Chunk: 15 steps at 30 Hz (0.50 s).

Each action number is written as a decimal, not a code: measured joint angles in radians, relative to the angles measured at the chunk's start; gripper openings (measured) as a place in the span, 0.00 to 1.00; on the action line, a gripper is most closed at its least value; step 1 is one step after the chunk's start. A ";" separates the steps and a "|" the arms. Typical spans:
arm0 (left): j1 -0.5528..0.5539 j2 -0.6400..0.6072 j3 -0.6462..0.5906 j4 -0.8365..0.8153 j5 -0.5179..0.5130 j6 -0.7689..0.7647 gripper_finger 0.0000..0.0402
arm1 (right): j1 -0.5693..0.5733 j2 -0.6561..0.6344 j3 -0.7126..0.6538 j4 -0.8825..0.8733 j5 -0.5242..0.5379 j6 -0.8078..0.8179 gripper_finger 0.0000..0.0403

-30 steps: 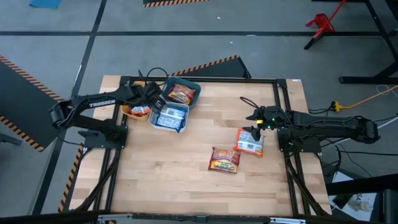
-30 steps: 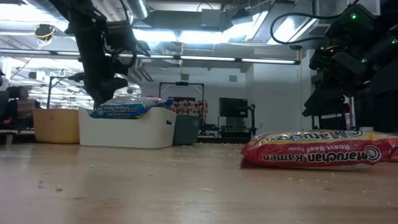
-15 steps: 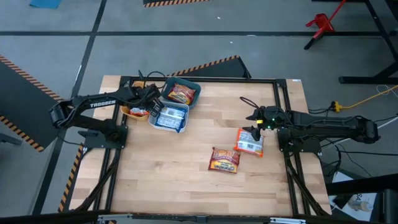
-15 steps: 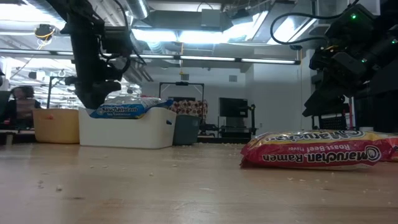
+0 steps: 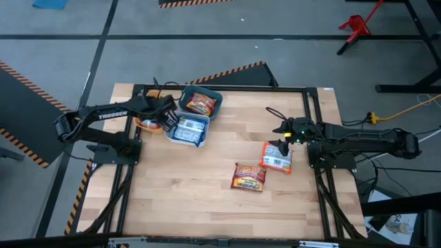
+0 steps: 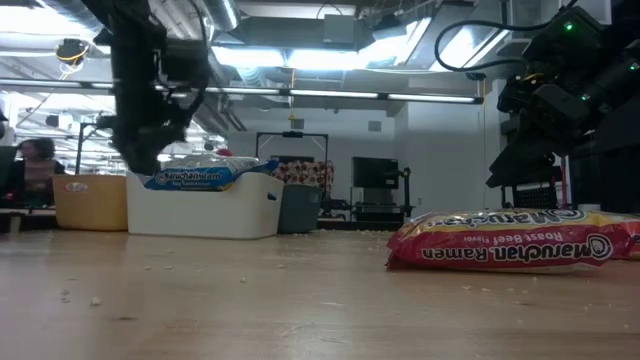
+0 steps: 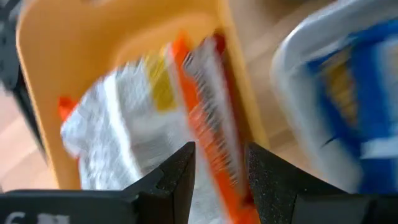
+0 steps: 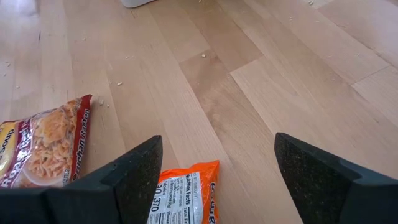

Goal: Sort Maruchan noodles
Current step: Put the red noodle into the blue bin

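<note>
Pincer work is centred on the yellow bin (image 5: 146, 124), taken here as the landmark. In the high view the left pincer (image 5: 160, 118) is seen over that bin's edge, beside the white bin (image 5: 187, 130) with its blue-white packets, and the teal bin (image 5: 201, 103) with a red-orange packet lies just beyond. Well apart from the yellow bin, two loose packets remain on the desk (image 5: 186, 200): a red-orange packet (image 5: 249, 177) and an orange-silver packet (image 5: 277, 157), over which the right pincer (image 5: 284, 143) is held.

In the low view the left arm is seen hanging above the yellow bin (image 6: 90, 202), and the red-orange packet (image 6: 515, 240) lies flat in the foreground.

In the left wrist view the fingers (image 7: 177, 180) are half parted, with nothing between them; an orange-silver packet (image 7: 208, 134) lies below them in the yellow bin (image 7: 93, 37).

In the right wrist view the fingers (image 8: 134, 177) are spread wide and empty above the orange-silver packet (image 8: 183, 196).

If the packet is caught on a finger, it could be dragged out of the bin or tipped toward the white bin when the arm is lifted.

Compared with a second ago, the left pincer has been shifted slightly along the yellow bin; the right arm and both loose packets are unchanged.
</note>
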 joint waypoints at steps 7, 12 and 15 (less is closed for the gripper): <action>-0.086 -0.041 0.120 0.052 0.055 -0.001 0.33 | 0.000 0.000 0.000 0.000 -0.020 0.000 0.74; -0.204 -0.053 0.130 0.408 0.270 0.004 0.35 | 0.000 0.000 0.000 0.000 -0.023 0.000 0.74; -0.316 -0.010 0.131 0.665 0.311 0.076 0.38 | 0.000 0.000 0.000 0.002 -0.018 -0.001 0.74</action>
